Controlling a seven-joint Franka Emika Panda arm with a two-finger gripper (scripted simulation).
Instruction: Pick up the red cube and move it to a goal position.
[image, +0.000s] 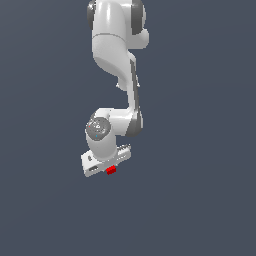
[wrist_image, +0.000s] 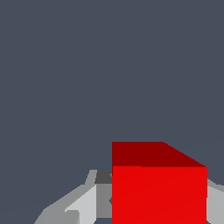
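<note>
Exterior view, reading from the exterior view's left across: plain slate-grey background on the left with nothing on it. Near the middle, the white Panda arm (image: 117, 60) descends from the top edge, bends at a grey-banded joint, and ends in a wrist with a round grey cap facing the camera. Below the wrist sits the white gripper (image: 110, 167), its body tilted so that the end toward the exterior view's right is higher. The red cube (image: 111, 170) sits at the lower edge of the gripper body, touching it, far narrower than the gripper is wide. Fingers are not resolvable in this view. Right of the arm: grey background only. Wrist view: the red cube (wrist_image: 159, 183) fills the lower part of the frame, bright front face and darker top face visible. A light grey finger (wrist_image: 87, 203) lies against one side of it, and a second grey sliver shows at the opposite side. The jaws stand closed to the cube's width, gripping it between them.
</note>
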